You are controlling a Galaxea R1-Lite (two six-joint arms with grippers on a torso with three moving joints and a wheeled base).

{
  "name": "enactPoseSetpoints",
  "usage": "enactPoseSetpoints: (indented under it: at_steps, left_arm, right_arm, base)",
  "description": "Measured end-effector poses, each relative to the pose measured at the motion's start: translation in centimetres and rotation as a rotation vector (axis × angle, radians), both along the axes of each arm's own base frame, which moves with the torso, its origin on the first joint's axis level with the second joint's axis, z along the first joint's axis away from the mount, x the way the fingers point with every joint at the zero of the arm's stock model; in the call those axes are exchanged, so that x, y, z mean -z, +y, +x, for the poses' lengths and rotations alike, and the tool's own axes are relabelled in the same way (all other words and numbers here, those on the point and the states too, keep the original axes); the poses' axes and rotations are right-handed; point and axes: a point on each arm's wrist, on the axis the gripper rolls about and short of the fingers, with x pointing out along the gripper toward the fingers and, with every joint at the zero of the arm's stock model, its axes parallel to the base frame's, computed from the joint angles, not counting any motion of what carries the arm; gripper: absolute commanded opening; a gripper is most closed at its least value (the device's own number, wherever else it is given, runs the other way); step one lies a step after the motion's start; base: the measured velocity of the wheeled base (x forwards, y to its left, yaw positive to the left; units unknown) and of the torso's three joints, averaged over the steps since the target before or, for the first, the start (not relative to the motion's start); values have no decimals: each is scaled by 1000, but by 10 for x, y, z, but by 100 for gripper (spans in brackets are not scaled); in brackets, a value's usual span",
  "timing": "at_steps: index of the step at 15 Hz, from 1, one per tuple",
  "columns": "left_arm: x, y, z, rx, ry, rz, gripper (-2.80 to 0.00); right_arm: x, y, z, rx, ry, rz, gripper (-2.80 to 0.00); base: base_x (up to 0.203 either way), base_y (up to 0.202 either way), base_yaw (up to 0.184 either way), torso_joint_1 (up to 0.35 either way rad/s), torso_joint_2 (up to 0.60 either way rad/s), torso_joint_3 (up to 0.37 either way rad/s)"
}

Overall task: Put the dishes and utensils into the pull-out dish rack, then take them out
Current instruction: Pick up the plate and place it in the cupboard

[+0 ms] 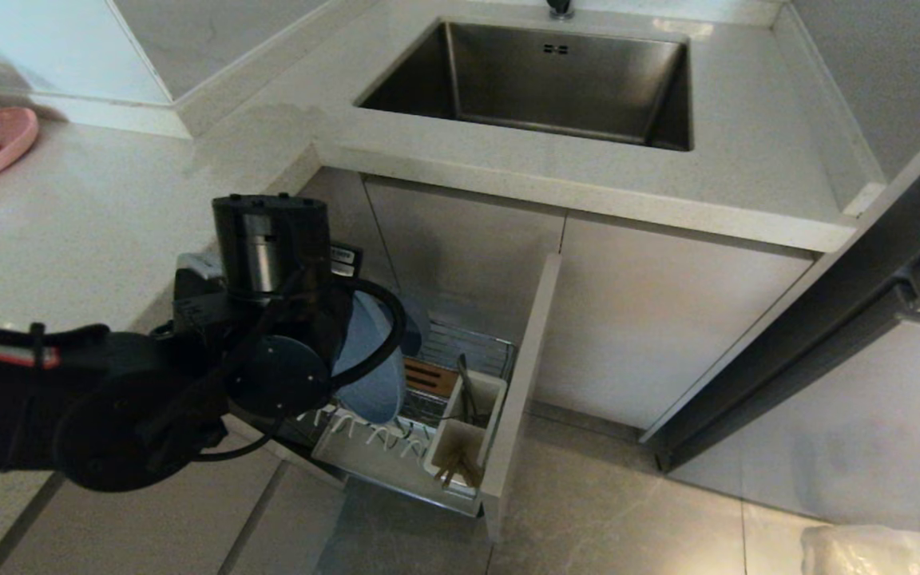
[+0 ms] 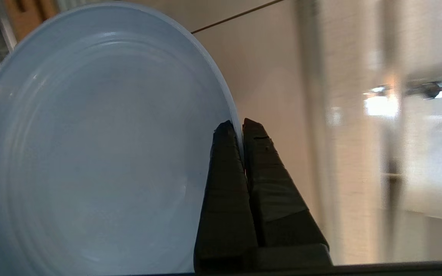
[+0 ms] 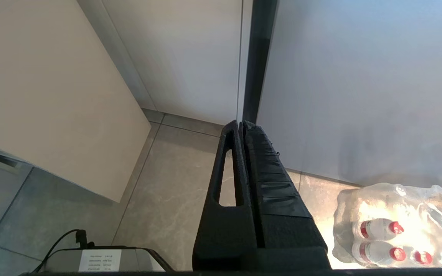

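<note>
The left gripper (image 2: 240, 128) pinches the plate (image 2: 90, 145) by its rim, above the rack (image 1: 460, 351). The right gripper (image 3: 241, 126) hangs closed, empty, over the floor (image 3: 167, 191).

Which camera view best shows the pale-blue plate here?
The left wrist view: the plate fills it, its rim pinched by the shut left tool. The head view shows only a part behind the arm, above the dish rack. The right wrist view shows none.

Plate (image 2: 90, 153) pale blue, plain; gripper (image 2: 240, 126) black. Rack bar (image 1: 430, 377) brown, cup (image 1: 460, 443) white. Dish (image 1: 5, 144) at ten o'clock pink.
</note>
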Motion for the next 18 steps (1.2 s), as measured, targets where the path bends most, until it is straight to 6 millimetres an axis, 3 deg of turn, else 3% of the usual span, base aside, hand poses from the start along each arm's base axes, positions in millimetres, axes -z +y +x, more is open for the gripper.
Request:
enactPoseSetpoints:
  at_steps: [4,10,18]
  left_arm:
    - [19,-5,11,-15,39,-4,-280]
    - [31,-7,19,-26,52,5,-280]
    - [34,-9,27,-6,18,-26,-280]
  right_arm:
    - [0,0,0,0,0,0,-280]
    - [0,0,0,0,0,0,-280]
    - [0,0,0,0,0,0,-280]
  base:
    - [0,0,0,0,0,0]
    - [0,0,0,0,0,0]
    - [0,0,0,0,0,0]
